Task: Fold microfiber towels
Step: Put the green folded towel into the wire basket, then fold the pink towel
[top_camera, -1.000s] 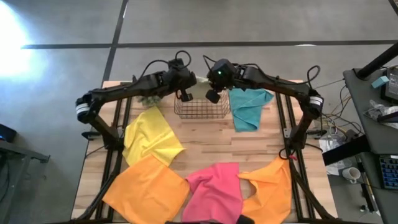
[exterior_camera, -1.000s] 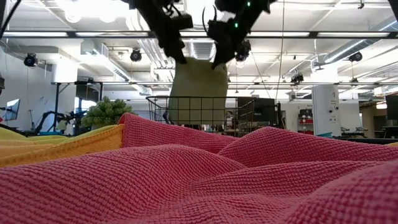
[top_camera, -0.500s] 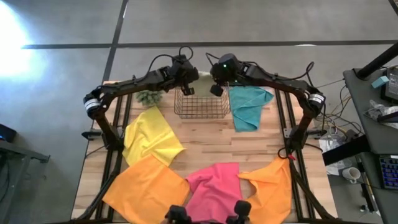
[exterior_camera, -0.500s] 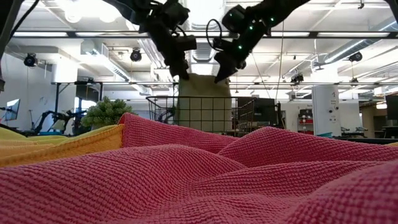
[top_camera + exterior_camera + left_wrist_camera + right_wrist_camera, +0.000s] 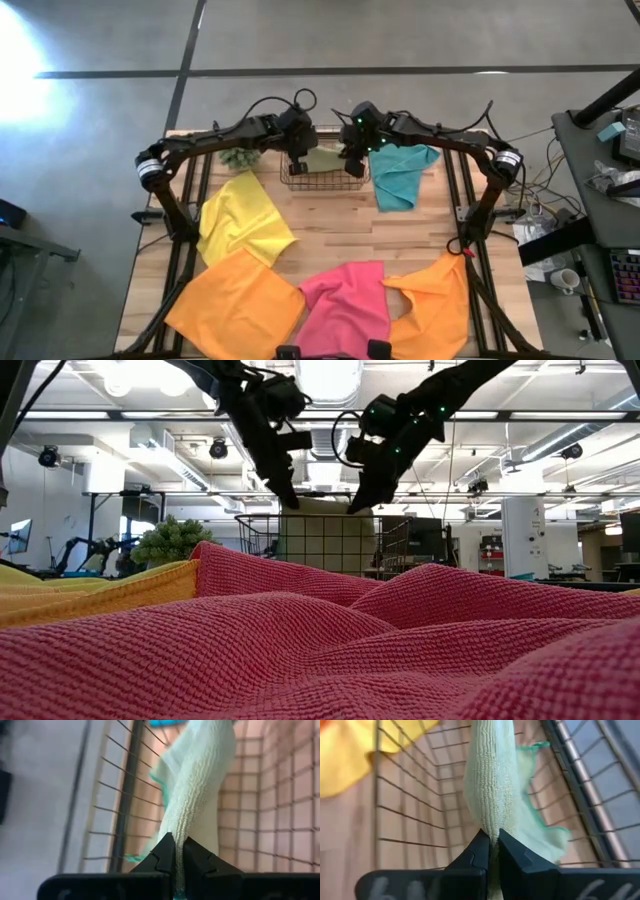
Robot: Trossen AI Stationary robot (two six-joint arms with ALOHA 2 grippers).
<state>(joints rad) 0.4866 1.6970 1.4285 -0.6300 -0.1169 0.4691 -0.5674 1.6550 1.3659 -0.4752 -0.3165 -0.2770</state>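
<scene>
Hanging folded, pale sage green towel (image 5: 200, 805)

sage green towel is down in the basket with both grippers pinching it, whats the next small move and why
Probably open both grippers and let go. The sage green towel hangs folded between the left gripper and the right gripper, each shut on an edge, and its lower part already sits inside the wire basket, so releasing should drop it in.

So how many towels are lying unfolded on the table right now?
5: yellow towel at left, teal towel right of the wire basket, two orange towels at the front corners, pink towel between them. A sixth, sage green towel, hangs from both grippers into the basket.
</scene>
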